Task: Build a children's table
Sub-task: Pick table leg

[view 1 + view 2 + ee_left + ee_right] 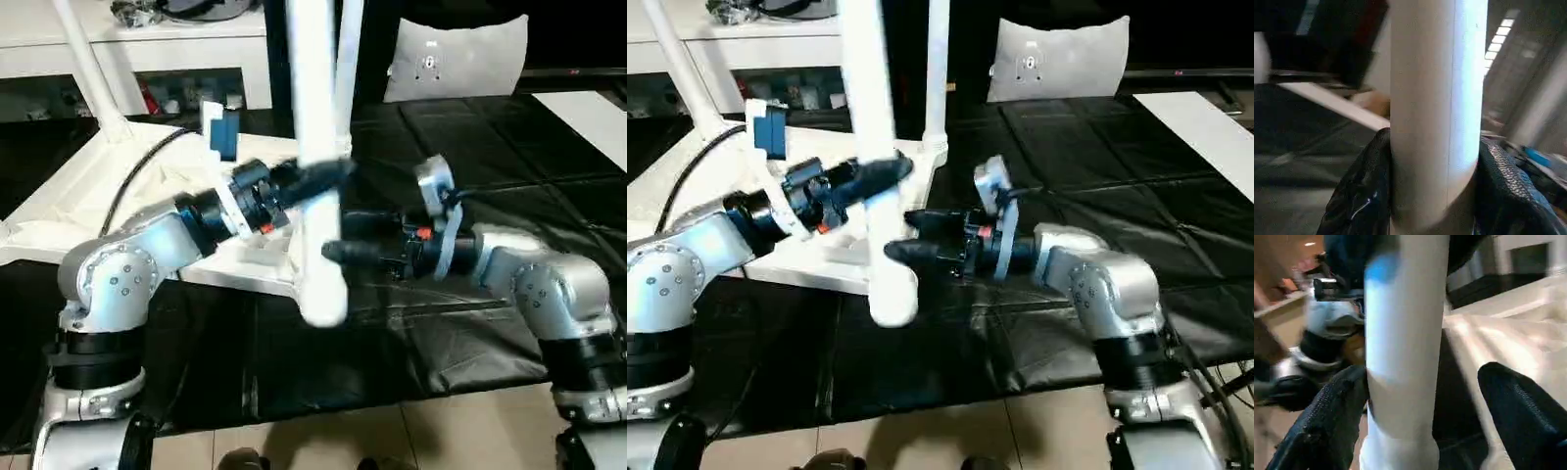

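Note:
The children's table lies upside down on the black mat as a white tabletop (59,211), with two white legs standing in it, one at the far left (93,69) and one at the far corner (348,59). Another white tube leg (318,147) stands upright in front of the tabletop's near corner. My left gripper (323,176) is shut on this leg, its fingers (1356,196) pressing both sides. Lower on the same leg, my right gripper (338,253) is open around it. One of its fingers (1327,421) is against the tube and the other (1518,406) stands well apart.
White cabinets (147,49) with dark openings run along the back left. A grey-white cushion (456,59) sits at the back and a white board (588,113) lies at the far right. The black mat (392,352) ends at tiled floor (323,441) near me.

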Controlling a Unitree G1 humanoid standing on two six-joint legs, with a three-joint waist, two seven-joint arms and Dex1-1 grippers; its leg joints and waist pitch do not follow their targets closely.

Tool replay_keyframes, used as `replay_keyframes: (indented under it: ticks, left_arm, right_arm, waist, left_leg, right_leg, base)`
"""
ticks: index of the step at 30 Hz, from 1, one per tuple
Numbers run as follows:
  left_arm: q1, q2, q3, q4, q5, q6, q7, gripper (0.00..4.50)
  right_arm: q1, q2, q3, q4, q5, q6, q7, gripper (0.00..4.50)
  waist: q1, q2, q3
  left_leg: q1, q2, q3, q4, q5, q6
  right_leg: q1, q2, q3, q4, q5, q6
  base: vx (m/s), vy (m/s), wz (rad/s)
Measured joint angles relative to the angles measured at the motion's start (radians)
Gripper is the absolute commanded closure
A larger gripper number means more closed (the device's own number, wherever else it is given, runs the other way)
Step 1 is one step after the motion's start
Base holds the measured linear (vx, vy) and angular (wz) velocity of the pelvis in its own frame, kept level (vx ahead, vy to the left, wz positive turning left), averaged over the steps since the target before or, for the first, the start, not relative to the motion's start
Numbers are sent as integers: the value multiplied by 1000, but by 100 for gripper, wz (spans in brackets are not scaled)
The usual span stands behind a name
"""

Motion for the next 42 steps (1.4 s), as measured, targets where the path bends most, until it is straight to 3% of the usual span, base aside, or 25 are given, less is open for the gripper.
replay_keyframes:
  ticks: [7,25,36,42]
  left_arm:
    - [-13,-3,-25,1,-9,0,-53,265]
    - [-37,-2,-67,22,-14,-4,-143,265]
    - [-39,-9,-89,31,-6,-7,-151,265]
    - [-43,-18,-99,41,11,-14,-149,265]
  right_arm:
    - [-3,-6,22,8,27,36,74,141]
    - [-32,-36,97,36,10,51,200,141]
    - [-45,-34,106,45,-7,47,226,141]
    - [-45,-32,109,45,-8,48,231,192]
  waist:
    - [1,-3,0]
    - [13,-7,0]
    - [24,-7,0]
    - [26,-7,0]
  left_leg:
    - [0,0,0,1,0,0]
    - [0,0,0,2,1,-1]
    - [0,0,0,2,1,-1]
    - [0,0,0,2,1,-1]
  right_leg:
    - [0,0,0,2,0,0]
    - [0,-1,0,3,0,0]
    - [0,-1,0,3,0,0]
    - [0,-1,0,4,0,0]
  base:
    - [0,0,0]
    - [0,0,0]
    - [0,0,0]
    - [0,0,0]
